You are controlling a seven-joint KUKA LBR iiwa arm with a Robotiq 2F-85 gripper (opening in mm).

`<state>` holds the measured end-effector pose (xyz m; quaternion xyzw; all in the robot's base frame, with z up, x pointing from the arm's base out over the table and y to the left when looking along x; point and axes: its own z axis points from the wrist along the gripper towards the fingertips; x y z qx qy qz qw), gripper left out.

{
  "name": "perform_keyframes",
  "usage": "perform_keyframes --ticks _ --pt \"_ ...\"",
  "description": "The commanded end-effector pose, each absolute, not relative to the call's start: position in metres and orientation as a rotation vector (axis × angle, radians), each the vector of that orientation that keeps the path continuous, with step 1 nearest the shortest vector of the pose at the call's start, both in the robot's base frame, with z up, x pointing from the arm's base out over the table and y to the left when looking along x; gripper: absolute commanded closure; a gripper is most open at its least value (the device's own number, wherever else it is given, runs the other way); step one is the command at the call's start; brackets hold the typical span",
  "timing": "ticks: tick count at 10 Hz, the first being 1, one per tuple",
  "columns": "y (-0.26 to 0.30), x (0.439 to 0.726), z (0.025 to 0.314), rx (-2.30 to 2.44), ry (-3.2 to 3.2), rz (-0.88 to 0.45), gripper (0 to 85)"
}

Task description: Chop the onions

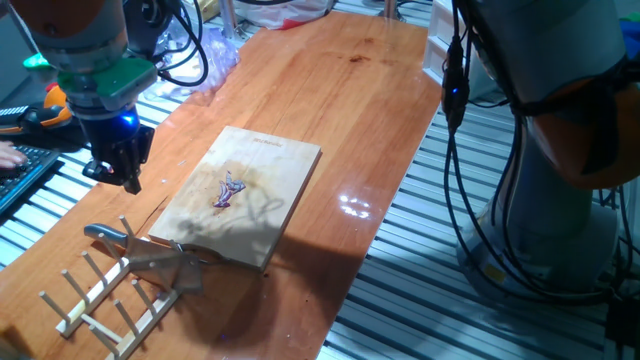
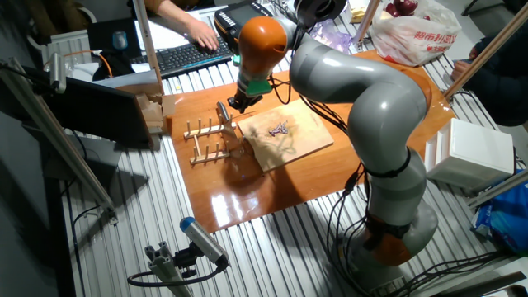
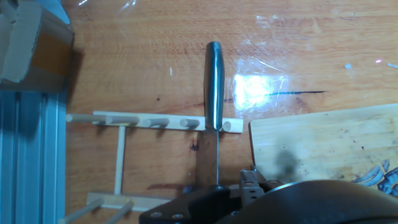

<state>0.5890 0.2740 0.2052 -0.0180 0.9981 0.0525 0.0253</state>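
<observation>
The onions (image 1: 228, 190) are a few thin purple slivers lying in the middle of the wooden board (image 1: 270, 160). They also show in the other fixed view (image 2: 278, 128) and at the right edge of the hand view (image 3: 379, 174). My gripper (image 1: 122, 178) hangs above the table, to the left of the board and apart from it, and holds nothing. I cannot tell how its jaws stand. A knife (image 1: 130, 240) with a steel handle (image 3: 214, 81) rests edge-down across the wooden peg rack (image 1: 110, 295), just in front of the gripper.
The peg rack (image 3: 155, 121) stands by the board's near corner (image 3: 323, 143). A cardboard box (image 3: 25, 43) sits at the table edge. A person's hand (image 2: 198, 33) is on a keyboard (image 2: 186, 54) beyond the table. A plastic bag (image 2: 412, 25) lies at the far end.
</observation>
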Motion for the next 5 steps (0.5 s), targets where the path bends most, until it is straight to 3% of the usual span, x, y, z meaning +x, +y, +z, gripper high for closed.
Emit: perform_keyframes --ticks 1,5 --pt "0.2741 0.5886 0.2056 -0.055 3.092 0.165 85.0" --pt "0.2752 0.5887 0.2046 -0.027 3.101 0.162 85.0"
